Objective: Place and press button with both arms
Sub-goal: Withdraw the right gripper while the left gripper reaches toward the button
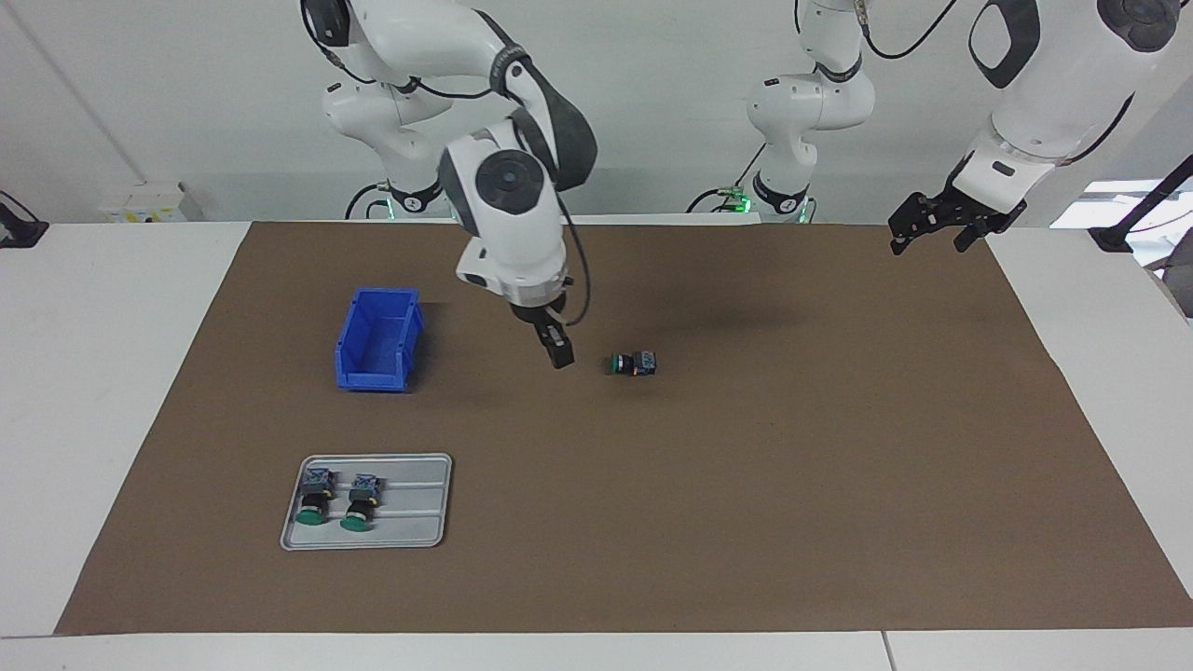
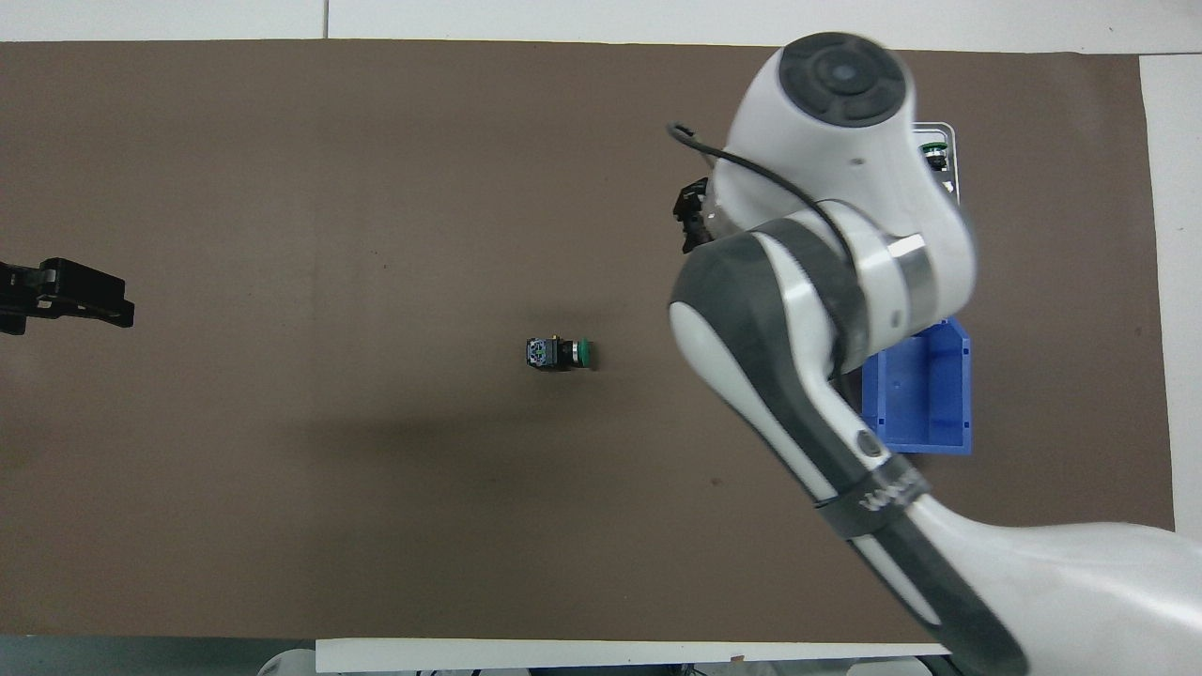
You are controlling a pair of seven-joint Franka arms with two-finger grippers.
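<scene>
About as far out from the robots as the button, the left gripper [image 1: 941, 226] hangs in the air over the edge of the brown mat [image 1: 746, 522] at the left arm's end of the table, well apart from everything else; its arm waits there, its fingers spread apart and holding nothing. Near the middle of the mat, the button [image 1: 634, 363] lies on its side by itself, green cap pointing toward the right arm's end and blue-grey contact block toward the left arm's end. The right gripper [image 1: 557, 352] hangs just beside it on the cap's side, well above the mat, clear of the button and carrying nothing; I cannot tell how its fingers stand from either view. About level with the button, toward the right arm's end, stands an open blue bin [image 1: 377, 345]. Farthest from the robots at that same end sits a grey tray [image 1: 415, 503] with two more green-capped buttons [image 1: 315, 496] lying side by side in it, caps pointing away from the robots.
</scene>
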